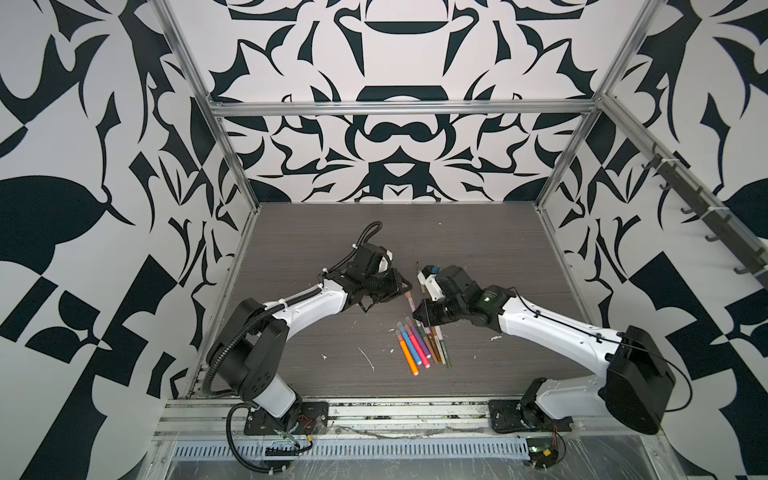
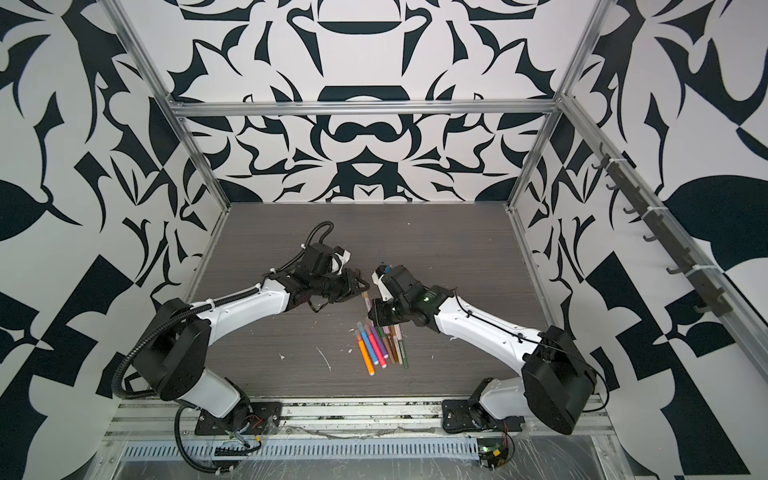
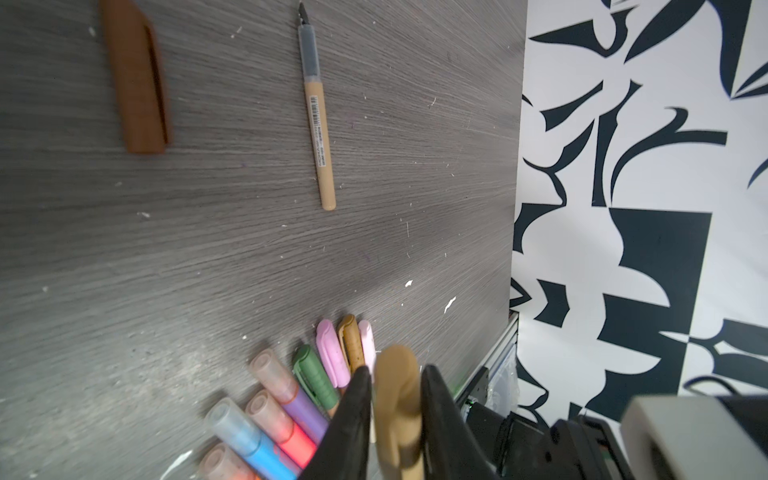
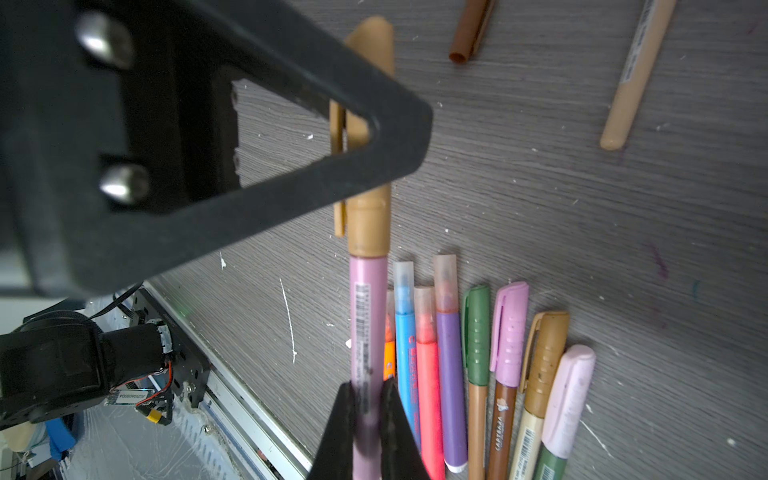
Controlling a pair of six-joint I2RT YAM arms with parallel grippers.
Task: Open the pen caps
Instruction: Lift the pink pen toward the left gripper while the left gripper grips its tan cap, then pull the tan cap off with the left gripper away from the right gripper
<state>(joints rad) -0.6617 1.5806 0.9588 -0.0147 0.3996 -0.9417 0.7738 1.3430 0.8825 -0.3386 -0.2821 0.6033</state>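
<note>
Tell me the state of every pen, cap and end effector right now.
Pink pen: capped, held by the right end effector.
Tan cap: on the pink pen, clamped by the left end effector.
Tan pen: uncapped, lying apart from the row.
Brown cap: off, lying loose.
Row of pens: all capped.

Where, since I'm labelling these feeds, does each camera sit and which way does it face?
Both top views: high over the table's front edge, looking down toward the back wall; left arm and right arm show.
Left wrist: on the left arm, looking past the left gripper, shut on the tan cap, across the table.
Right wrist: on the right arm, looking past the right gripper, shut on the pink pen; a left gripper finger shows.
Shared: all show the pens; both wrist views the tan cap.
</note>
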